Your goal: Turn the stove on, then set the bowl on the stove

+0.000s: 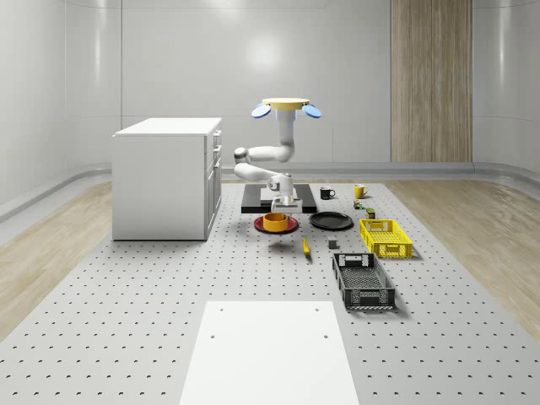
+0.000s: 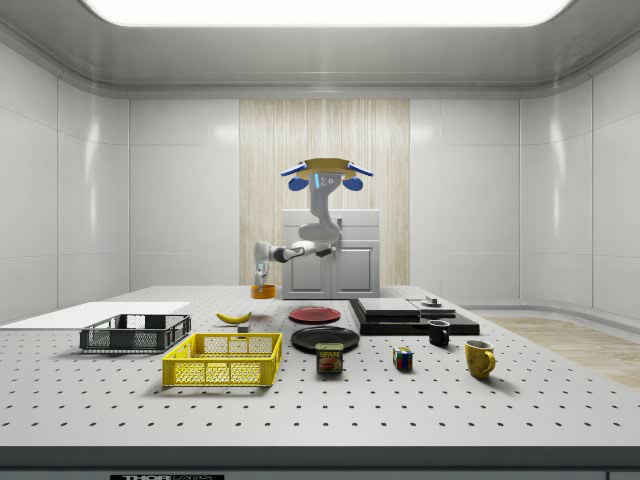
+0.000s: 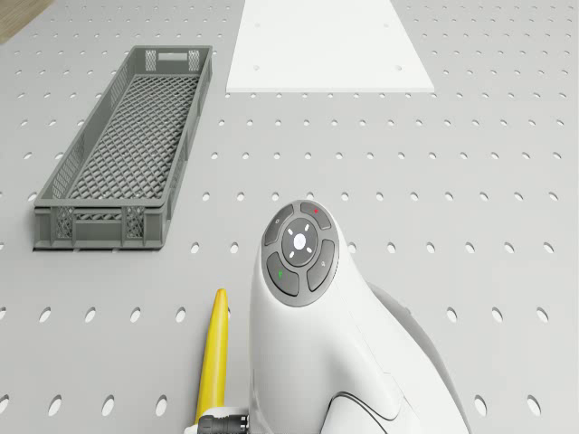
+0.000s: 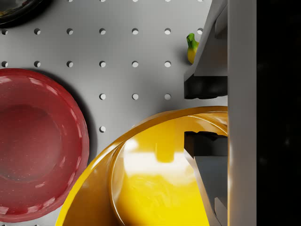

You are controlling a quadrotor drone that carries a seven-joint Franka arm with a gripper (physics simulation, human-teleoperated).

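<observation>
Fingertips (image 4: 207, 87) first: pinched across the rim of the yellow bowl (image 4: 155, 188), one inside the wall, one outside, so gripper (image 4: 204, 115) closed on that single edge. Judged a firm hold, since in the side view the bowl (image 2: 263, 291) hangs clear of the table (image 2: 300, 410) beneath the wrist.

Just beside the bowl and lower: red plate (image 4: 37, 141). Further out: tip of a banana (image 4: 192, 49) and edge of a black plate (image 4: 14, 12).

Beyond, arm folded back up to the drone (image 1: 285, 105), hovering beside the stove (image 1: 278, 201), with the bowl out in front of it, near the red plate (image 1: 276, 226). In the side view, red plate between bowl and stove (image 2: 410, 312). Cannot tell whether switched on yet.

Risks, as judgement only:
- Held by one side of the rim, so likely to pivot or slip out during a quick swing or a wobble of the hover.
- Carried too low, apt to clip the red plate or the stove's raised edge.
- Released off level, prone to land tilted and slide.
</observation>
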